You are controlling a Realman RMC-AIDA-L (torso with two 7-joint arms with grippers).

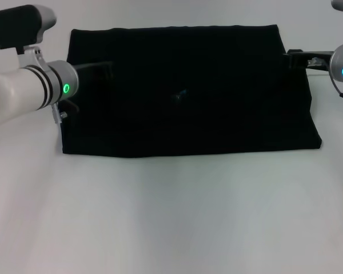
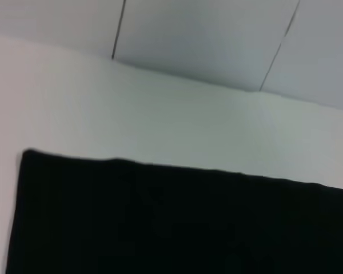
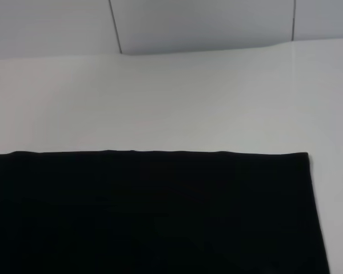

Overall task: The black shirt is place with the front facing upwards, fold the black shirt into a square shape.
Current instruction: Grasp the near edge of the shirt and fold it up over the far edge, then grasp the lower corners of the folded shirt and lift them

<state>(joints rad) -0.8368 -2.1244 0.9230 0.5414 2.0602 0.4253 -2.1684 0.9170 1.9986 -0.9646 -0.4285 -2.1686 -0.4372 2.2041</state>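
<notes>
White table [image 1: 171, 217], one black shirt [image 1: 188, 97] folded rectangular, two grippers at its sides

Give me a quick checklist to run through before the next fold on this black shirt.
1. Black shirt lies flat as a wide rectangle on the white table: ok.
2. Shape already square: not ok, it is wider than deep.
3. Left gripper over the shirt's left edge: ok.
4. Right gripper at the shirt's right edge: ok.
5. Either gripper actually holding cloth: cannot tell.
6. Far edge straight in both wrist views: ok.
</notes>
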